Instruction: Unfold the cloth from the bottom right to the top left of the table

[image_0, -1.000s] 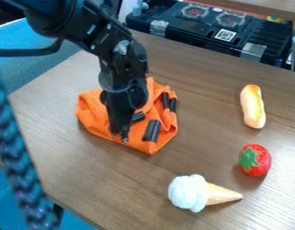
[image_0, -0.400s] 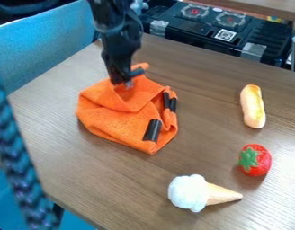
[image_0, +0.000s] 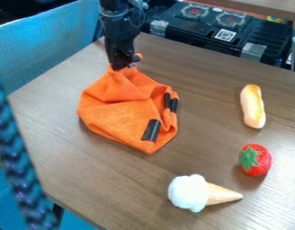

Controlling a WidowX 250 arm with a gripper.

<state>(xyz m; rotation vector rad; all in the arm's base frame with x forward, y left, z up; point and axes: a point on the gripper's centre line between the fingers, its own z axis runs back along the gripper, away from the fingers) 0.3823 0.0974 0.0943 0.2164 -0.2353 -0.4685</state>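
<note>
The orange cloth (image_0: 122, 114) lies bunched and partly folded on the left half of the wooden table (image_0: 204, 152), with black strips along its right side. Its upper part rises to a peak where the black gripper (image_0: 124, 67) hangs, shut on the cloth at its top end. A small bit of orange pokes out to the right of the fingertips.
A toy bread roll (image_0: 252, 106) lies at the right, with a strawberry (image_0: 254, 160) below it and a toy ice cream cone (image_0: 201, 193) near the front. A toy stove (image_0: 216, 33) stands behind the table. A braided cord (image_0: 18, 161) hangs at the left.
The gripper has moved from over the cloth's middle toward the table's back edge, pulling a part of the cloth up and back with it. The cloth's lower part has barely moved.
</note>
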